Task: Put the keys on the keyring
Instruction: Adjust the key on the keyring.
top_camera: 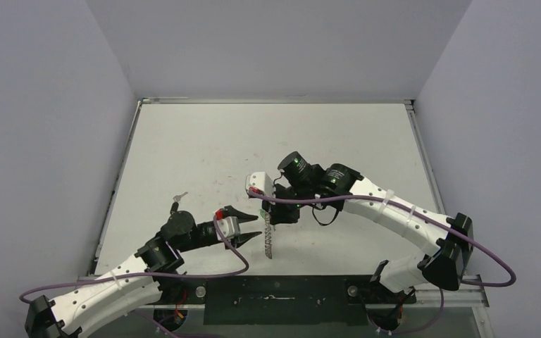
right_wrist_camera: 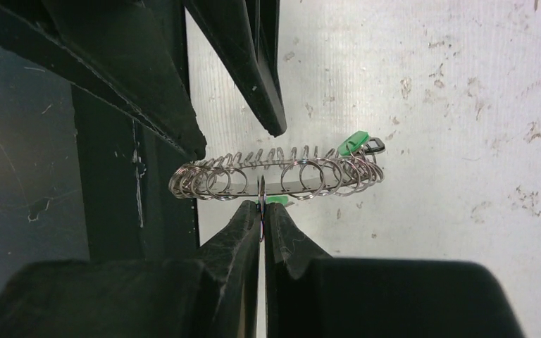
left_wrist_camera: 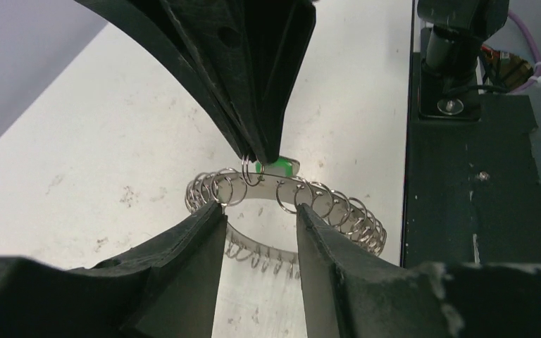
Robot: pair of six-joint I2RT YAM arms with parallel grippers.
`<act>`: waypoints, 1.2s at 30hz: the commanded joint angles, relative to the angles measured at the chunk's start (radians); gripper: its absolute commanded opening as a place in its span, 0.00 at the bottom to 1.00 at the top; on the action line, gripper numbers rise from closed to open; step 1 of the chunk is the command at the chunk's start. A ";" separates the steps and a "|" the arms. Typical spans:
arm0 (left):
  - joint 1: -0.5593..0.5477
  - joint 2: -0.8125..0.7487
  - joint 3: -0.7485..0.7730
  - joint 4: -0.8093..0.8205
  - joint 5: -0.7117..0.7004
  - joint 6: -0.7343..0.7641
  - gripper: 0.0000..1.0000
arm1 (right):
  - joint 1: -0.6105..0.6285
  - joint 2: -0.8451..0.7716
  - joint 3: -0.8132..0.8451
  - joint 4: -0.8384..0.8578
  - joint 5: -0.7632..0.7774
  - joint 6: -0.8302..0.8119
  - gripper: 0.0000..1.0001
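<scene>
now the right jaws pinch only one loop of the keyring; left jaws stand apart, so it may twist free.

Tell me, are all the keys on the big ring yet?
Not done. The right hand pinches one little loop of the keyring, with a green key right beside it; I can't tell if it's hooked on. The left hand is open just short of the ring. Left to do: one loose key lies on the table.
</scene>
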State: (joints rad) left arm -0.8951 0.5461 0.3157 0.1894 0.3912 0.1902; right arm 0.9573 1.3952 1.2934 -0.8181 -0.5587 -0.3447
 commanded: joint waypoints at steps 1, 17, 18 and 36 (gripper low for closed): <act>-0.004 0.039 0.066 -0.043 0.001 0.026 0.39 | 0.016 0.022 0.096 -0.082 0.067 0.049 0.00; -0.005 0.133 0.023 0.168 0.072 -0.049 0.21 | 0.066 0.091 0.144 -0.082 0.060 0.096 0.00; -0.006 0.136 0.024 0.166 0.074 -0.048 0.18 | 0.066 0.089 0.144 -0.080 0.058 0.096 0.00; -0.008 0.190 0.042 0.155 0.084 -0.019 0.15 | 0.075 0.093 0.144 -0.063 0.049 0.102 0.00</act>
State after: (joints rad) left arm -0.8955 0.7120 0.3302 0.2661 0.4500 0.1726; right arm 1.0229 1.4899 1.3861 -0.9302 -0.5007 -0.2520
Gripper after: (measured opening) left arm 0.165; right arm 0.040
